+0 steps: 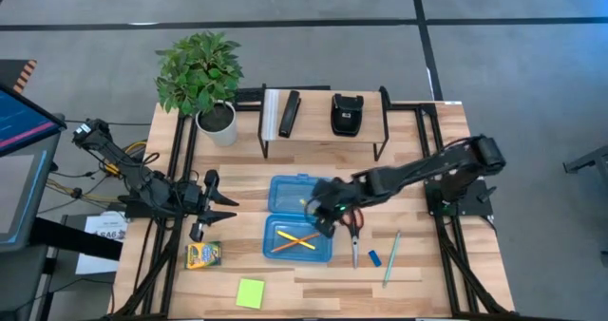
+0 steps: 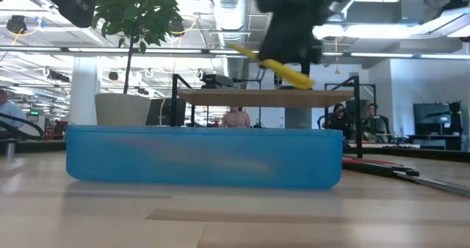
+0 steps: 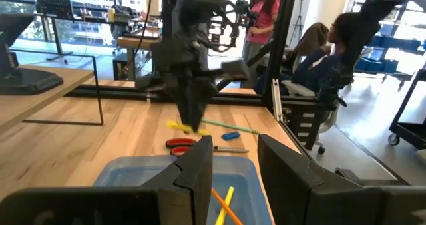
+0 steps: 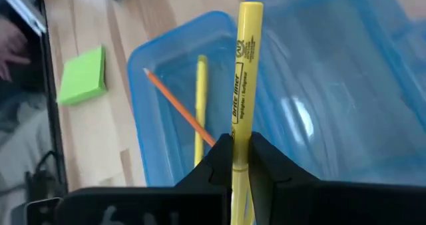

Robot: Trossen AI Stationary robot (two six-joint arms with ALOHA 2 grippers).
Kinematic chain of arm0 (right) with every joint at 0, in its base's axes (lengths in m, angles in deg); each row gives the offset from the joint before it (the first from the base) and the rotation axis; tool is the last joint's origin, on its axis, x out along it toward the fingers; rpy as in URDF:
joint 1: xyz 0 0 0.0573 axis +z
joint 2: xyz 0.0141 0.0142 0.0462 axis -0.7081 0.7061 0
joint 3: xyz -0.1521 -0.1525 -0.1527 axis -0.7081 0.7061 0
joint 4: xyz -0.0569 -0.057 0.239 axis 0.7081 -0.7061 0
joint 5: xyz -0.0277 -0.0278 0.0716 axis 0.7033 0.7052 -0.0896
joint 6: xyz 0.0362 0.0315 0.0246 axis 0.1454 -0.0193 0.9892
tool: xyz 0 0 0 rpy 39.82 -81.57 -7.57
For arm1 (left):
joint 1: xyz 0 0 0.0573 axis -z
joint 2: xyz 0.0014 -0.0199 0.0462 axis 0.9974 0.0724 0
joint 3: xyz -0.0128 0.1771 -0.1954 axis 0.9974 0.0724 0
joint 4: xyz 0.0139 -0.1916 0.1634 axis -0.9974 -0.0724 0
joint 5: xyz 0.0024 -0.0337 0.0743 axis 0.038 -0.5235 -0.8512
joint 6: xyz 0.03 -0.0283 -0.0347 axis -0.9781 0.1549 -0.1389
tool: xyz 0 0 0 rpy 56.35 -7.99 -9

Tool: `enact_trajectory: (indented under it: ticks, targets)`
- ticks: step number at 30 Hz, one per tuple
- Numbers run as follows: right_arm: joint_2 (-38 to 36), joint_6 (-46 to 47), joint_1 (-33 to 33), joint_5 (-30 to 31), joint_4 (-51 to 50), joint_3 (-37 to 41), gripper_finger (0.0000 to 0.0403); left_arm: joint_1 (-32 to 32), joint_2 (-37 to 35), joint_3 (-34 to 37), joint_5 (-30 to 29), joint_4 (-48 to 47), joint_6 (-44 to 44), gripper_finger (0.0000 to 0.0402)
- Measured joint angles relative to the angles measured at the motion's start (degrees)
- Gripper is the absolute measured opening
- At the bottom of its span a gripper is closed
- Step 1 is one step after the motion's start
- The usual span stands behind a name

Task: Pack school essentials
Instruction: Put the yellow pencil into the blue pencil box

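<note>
The case (image 1: 299,228) lay open in the middle of the table, lid flat behind its tray, so that items could be dropped straight in; an orange pencil (image 1: 293,240) and a yellow highlighter (image 1: 300,241) already lay crossed in the tray. The right gripper (image 1: 323,213) hung above the case, over its right-hand side near the hinge, apparently to carry its load over the tray before letting go. Its fingers were clamped tight on a yellow highlighter (image 4: 243,72), gripped low on the barrel with most of its length sticking out ahead of the jaws, clear of the plastic below. The scissors (image 1: 353,228), eraser (image 1: 374,258) and pen (image 1: 390,256) waited on the wood to the right of the case, the crayon box (image 1: 203,255) and sticky pad (image 1: 250,293) to its left and front. The left gripper (image 1: 217,207) waited left of the case, fingers spread and empty.
</note>
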Motion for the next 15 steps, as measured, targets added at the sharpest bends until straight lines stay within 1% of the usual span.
enact_trajectory:
  ticks: [8,11,15]
  targets:
    - [13.93,-8.97,1.48,-0.44,-10.25,-13.93,0.0042,0.01,0.01,0.0,0.0,0.0,0.67,0.0107]
    - [18.0,-12.42,1.77,-0.5,-14.1,-17.85,0.0042,0.01,0.01,0.0,0.0,0.0,0.67,0.0107]
    - [22.17,-15.55,2.39,-0.53,-16.4,-21.57,0.0046,0.02,-0.01,0.0,0.0,-0.09,0.65,0.0107]
